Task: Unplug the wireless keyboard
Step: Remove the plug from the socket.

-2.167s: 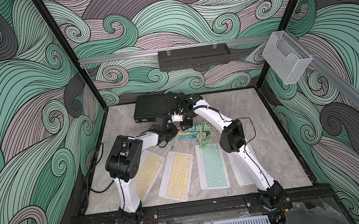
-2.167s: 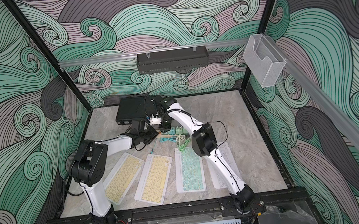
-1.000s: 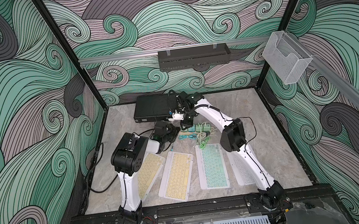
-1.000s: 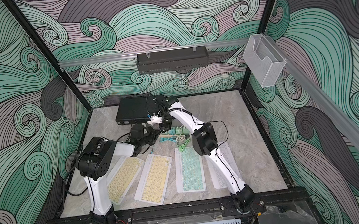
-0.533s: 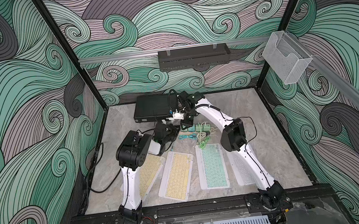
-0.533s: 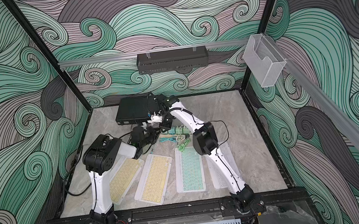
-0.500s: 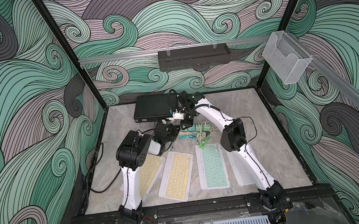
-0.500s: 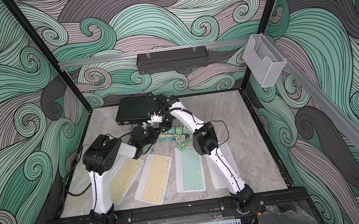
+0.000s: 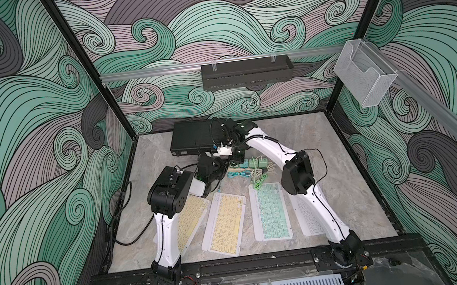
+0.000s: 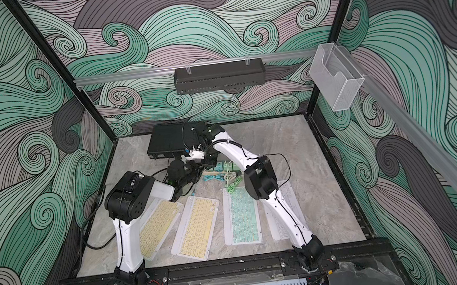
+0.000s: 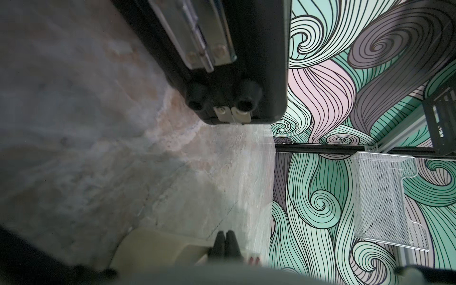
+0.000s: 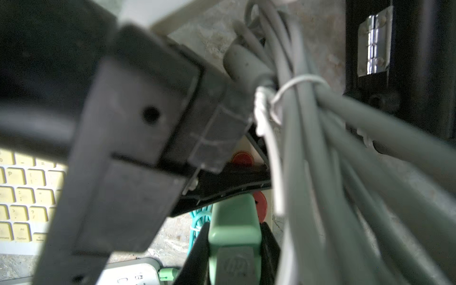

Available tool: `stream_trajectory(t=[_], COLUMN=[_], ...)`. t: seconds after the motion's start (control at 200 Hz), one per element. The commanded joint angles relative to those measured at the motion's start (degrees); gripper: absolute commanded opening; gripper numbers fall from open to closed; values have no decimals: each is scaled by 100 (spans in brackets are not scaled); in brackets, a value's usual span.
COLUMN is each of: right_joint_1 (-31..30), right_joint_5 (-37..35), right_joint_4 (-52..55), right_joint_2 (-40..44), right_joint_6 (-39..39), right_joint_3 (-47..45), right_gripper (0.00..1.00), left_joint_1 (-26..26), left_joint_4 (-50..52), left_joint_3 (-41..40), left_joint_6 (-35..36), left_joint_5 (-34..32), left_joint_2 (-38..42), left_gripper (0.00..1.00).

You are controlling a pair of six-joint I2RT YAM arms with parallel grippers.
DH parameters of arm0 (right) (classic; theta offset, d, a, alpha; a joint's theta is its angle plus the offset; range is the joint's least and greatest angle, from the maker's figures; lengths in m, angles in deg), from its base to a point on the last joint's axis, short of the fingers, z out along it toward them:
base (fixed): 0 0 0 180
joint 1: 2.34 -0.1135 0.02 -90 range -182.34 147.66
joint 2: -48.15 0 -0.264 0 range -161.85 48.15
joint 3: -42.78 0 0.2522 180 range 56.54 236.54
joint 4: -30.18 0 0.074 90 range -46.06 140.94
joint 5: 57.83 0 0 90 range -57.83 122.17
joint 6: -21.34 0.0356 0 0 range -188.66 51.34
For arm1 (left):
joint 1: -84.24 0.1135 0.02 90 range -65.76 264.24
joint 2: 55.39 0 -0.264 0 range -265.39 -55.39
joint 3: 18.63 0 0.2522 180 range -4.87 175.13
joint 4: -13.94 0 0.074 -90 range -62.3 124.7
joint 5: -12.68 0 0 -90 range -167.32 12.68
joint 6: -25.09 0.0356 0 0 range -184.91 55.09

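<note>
- Nearest the front, four keyboards lie side by side on the marble table [image 9: 344, 164]: an outer yellow keyboard [image 9: 191, 220], an inner yellow keyboard [image 9: 225, 220], the mint keyboard [image 9: 270, 211], and a white keyboard [image 9: 309, 219] partly under the right arm
- A green cable [image 9: 259, 179] reaches the mint keyboard's far edge; in the right wrist view its pale green connector [image 12: 167, 272] sits at a keyboard's edge; a teal cable [image 9: 239, 174] lies coiled beside it
- Just beyond the yellow keyboards, the left gripper [image 11: 225, 237] is clenched, its fingers pressed together with nothing between them
- Behind the cables stands a row of green chargers [image 9: 254, 163]; the right gripper [image 12: 234, 228] grasps one green charger [image 12: 234, 214] from both sides; a tied grey cable bundle [image 12: 308, 148] hangs close beside it
- Farther back, a black case [image 9: 193, 138] rests by the rear wall
- On the walls, a black rack [image 9: 246, 72] and a white mesh holder [image 9: 362, 74]
</note>
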Motion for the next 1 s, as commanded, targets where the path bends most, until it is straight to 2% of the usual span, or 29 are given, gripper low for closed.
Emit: stream_trajectory(t=[0.0,0.24,0.535,0.72,0.911,0.996], right_joint_1=[-104,10,206,188,39,17], right_joint_5=[-68,810,1451,1212,237,52], right_joint_4=[-386,-380,-390,-426,-541,-600], right_joint_2=[222,349,354,365,353,356], right_joint_6=[-66,268,726,727,512,469], right_joint_3=[-48,-50,159,214,123,70], right_gripper=[0,0,0,0,0,0], left_joint_1=[-18,-18,-25,-29,-29,-29], left_joint_4=[1922,2070,2129,2129,2132,2129], left_joint_3=[-384,-311,-303,-303,-302,-303], left_joint_6=[52,20,17,26,18,25], left_joint_5=[-390,-369,-389,-388,-393,-400], left_joint_2=[-393,-435,-435,-427,-426,-426], left_gripper=[0,0,0,0,0,0])
